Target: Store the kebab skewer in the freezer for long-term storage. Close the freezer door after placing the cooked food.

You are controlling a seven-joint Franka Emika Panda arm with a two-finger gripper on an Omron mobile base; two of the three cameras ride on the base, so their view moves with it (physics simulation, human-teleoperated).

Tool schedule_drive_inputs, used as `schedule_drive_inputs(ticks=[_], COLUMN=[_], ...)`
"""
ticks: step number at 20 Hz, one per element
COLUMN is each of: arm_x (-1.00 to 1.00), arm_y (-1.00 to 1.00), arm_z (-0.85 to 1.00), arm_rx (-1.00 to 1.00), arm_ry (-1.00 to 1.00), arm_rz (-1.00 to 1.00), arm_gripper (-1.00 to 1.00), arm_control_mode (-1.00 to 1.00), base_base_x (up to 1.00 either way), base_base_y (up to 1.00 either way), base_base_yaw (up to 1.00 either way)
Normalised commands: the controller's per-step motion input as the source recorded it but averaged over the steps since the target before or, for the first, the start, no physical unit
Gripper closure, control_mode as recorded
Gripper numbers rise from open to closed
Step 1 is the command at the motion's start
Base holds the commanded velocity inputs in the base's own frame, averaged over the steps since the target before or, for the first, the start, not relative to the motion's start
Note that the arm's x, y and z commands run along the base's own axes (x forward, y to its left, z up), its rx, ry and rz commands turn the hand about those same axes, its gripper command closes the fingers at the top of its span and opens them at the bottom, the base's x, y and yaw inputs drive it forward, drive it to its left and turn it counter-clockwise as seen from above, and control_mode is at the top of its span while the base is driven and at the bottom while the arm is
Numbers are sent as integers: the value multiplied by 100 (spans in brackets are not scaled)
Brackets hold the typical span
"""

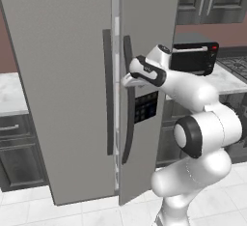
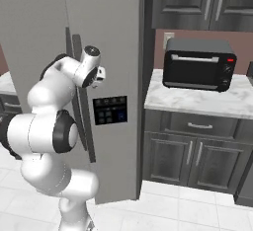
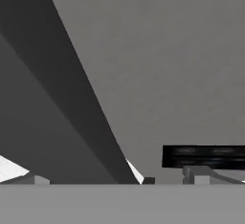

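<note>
The freezer door [image 1: 144,36] is the tall grey fridge door with a dark dispenser panel [image 1: 146,106] and a long dark vertical handle [image 1: 128,123]. It stands nearly shut, with a thin pale gap beside the plain grey door [image 1: 58,75]. My gripper [image 1: 126,81] is open at the upper part of that handle, and nothing is between its fingers. In the hand view the handle [image 3: 72,108] runs as a dark slanted band across the door face, with the panel [image 3: 203,156] at lower right and my gripper [image 3: 119,180] spread wide. From the right, the gripper [image 2: 102,72] sits just above the panel [image 2: 110,110]. The kebab skewer is out of view.
A black toaster oven [image 2: 199,64] stands on the marble counter [image 2: 197,101] right of the fridge, over dark grey cabinets [image 2: 192,151]. More dark cabinets [image 2: 207,3] hang above. A low counter [image 1: 12,92] lies left of the fridge. White tiled floor [image 1: 72,215] runs in front.
</note>
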Motion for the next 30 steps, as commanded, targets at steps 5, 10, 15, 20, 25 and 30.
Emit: schedule_drive_inputs(ticks=[5, 10, 15, 20, 25, 30], arm_x=[41, 42, 42, 38, 33, 32], arm_y=[3, 1, 0, 0, 0, 0], arm_z=[0, 0, 0, 0, 0, 0], arm_rx=[-4, -5, -6, -5, -4, -4], arm_ry=[0, -2, -4, -7, -8, -8], arm_rz=[-12, -12, -11, -10, -6, -5], arm_gripper=[-100, -100, -100, -100, -100, -100], arm_control_mode=[-100, -100, -100, -100, -100, -100], base_base_x=[0, 0, 0, 0, 0, 0], base_base_y=[0, 0, 0, 0, 0, 0], base_base_yaw=[0, 0, 0, 0, 0, 0])
